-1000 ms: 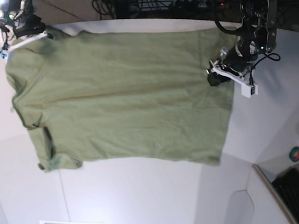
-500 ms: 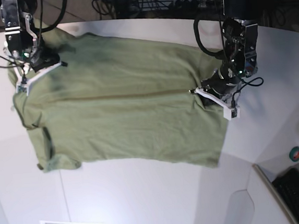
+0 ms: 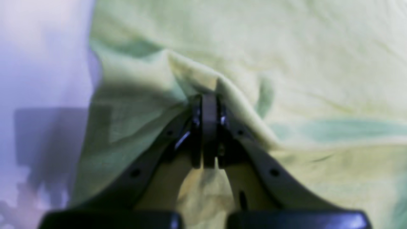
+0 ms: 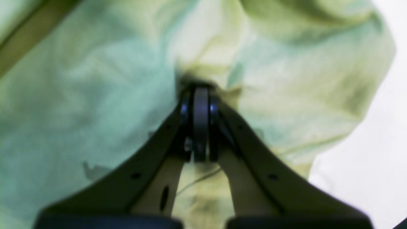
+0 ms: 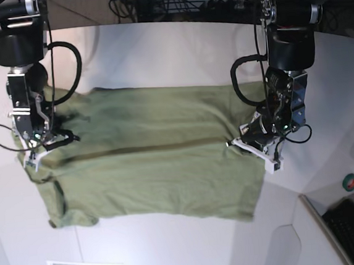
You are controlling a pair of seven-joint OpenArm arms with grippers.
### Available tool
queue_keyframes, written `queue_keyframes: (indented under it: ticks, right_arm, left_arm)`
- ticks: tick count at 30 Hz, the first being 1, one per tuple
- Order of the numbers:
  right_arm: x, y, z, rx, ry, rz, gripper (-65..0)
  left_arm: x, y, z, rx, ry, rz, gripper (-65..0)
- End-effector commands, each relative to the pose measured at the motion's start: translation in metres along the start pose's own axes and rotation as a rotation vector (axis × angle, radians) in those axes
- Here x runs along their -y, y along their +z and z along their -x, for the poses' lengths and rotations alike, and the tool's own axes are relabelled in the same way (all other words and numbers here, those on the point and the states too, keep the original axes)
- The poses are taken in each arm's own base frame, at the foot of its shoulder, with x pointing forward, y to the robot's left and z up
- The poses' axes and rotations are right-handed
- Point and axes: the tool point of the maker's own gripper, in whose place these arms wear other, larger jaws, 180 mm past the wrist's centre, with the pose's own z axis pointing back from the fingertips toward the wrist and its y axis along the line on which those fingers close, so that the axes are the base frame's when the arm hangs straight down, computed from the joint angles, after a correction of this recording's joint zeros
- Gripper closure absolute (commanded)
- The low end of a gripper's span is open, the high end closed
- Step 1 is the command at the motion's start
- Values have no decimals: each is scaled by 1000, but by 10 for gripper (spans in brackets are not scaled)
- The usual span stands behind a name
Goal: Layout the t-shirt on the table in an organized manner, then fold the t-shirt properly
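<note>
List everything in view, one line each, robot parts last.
t-shirt: one, olive green, spread across the table's middle, creased lengthwise.
table: one, white, under the shirt.
tape roll: one, green, at the table's right edge.
keyboard: one, black, lower right corner, beyond the table.
cables: several, dark, on the floor beyond the far edge.
left gripper: one, black, jaws shut on the t-shirt.
right gripper: one, black, jaws shut on the t-shirt.
</note>
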Motion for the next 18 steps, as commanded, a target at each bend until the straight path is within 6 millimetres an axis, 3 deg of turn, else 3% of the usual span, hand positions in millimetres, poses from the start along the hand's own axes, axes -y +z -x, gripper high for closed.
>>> queue_keyframes:
  ticks: [1, 3, 6, 9, 10, 13, 15, 16, 18]
  right_arm:
    - [4, 9, -28, 79, 1, 5, 0]
    - [6, 24, -35, 134, -1, -8, 0]
    - [7, 55, -42, 236, 5, -41, 0]
    - [7, 82, -36, 300, 11, -70, 0]
    - [8, 90, -34, 316, 14, -78, -2]
    - [10, 108, -21, 339, 30, -94, -264]
    - [9, 117, -10, 343, 74, -122, -410]
    - [4, 122, -4, 341, 110, -151, -456]
    - [-1, 129, 11, 336, 159, -200, -494]
  left_arm:
    - [1, 4, -19, 36, -12, 1, 0]
    - [8, 11, -35, 83, -29, 17, 0]
    - [6, 27, -33, 131, -41, 21, 0]
    - [-18, 50, -26, 186, 10, -14, 0]
    - [-27, 60, -25, 203, 27, -30, -35]
    - [-56, 90, -9, 192, 92, -77, -346]
    - [-71, 108, 6, 189, 173, -70, -518]
    - [-76, 116, 13, 192, 219, -60, -574]
    - [-86, 129, 28, 196, 301, -37, -604]
